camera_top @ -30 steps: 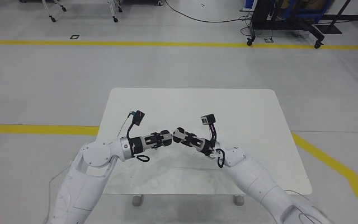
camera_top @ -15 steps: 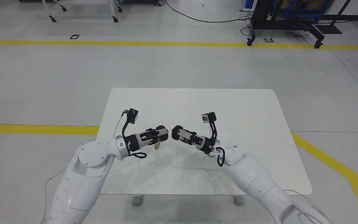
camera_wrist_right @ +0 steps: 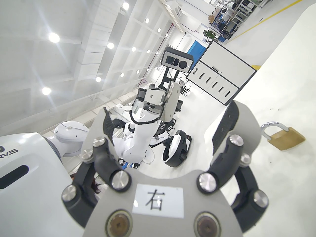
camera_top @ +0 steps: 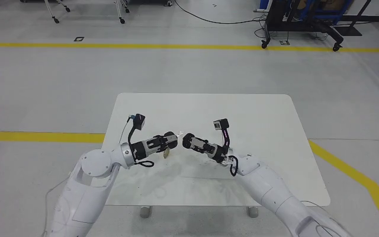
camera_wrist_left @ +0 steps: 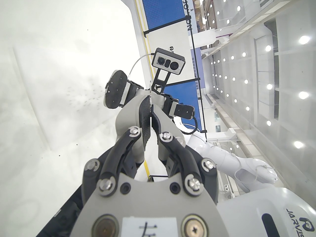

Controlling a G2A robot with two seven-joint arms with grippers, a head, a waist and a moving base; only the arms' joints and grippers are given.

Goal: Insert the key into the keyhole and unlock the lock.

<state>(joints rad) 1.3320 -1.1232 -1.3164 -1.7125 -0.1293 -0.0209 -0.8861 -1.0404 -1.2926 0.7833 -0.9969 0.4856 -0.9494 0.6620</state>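
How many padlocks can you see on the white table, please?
1. The brass padlock with a silver shackle lies flat on the white table, near its middle, close by the left end effector. Others may be hidden.

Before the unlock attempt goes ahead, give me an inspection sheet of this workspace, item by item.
Surface: white table, faint specks and scuffs.
Job's things: brass padlock lies on the table, held by nothing; thin metal key, seen edge-on, is not in the lock.
Clutter: nothing seen.
Grippers: left gripper shut on the key; right gripper open, holding nothing, facing the left one.
Cables: black wrist cables loop beside each arm; another cable lies on the floor.
Surroundings: yellow floor lines; wheeled racks beyond the table.
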